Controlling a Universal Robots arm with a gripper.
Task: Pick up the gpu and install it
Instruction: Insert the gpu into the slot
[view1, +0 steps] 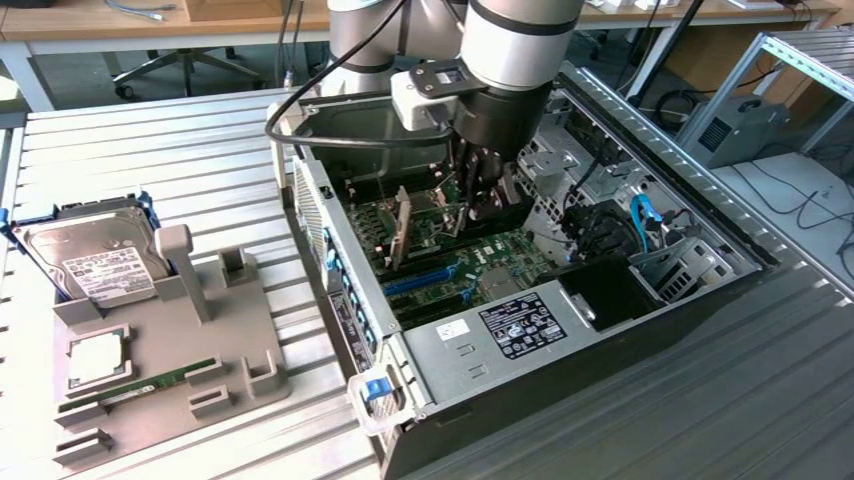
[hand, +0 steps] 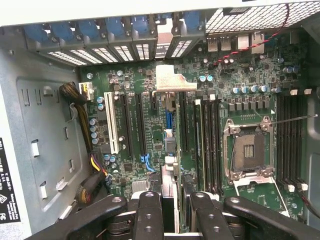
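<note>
Nearest your wrist camera you see the black two-fingered gripper (hand: 176, 212), its fingers (hand: 150, 215) closed on the top edge of the gpu (hand: 176, 145), a thin flat expansion card seen edge-on with a silver metal bracket folded over at its far end. The card stands upright, running from between the fingers out toward the slot openings in the case's rear wall, down among the long black expansion slots of the green motherboard (hand: 240, 100). Whether its edge is fully down in a slot, you cannot tell.

Well to the left of the card lies a white expansion slot (hand: 113, 125); on the other side sits the open silver CPU socket frame (hand: 250, 150).

In the exterior view, your grey robot arm (view1: 514, 60) reaches down into the open black and silver computer case (view1: 534, 290), the gripper (view1: 470, 195) holding the card over the motherboard. A black label with white print (view1: 523, 325) lies on the silver power-supply cover; its writing is too small to read.

Well apart, to the exterior view's left, a grey plastic fixture tray (view1: 167, 350) rests on the ribbed metal table (view1: 160, 170), carrying a silver hard drive with a white label (view1: 91, 260), unreadable, and a slim green RAM stick (view1: 154, 382).
</note>
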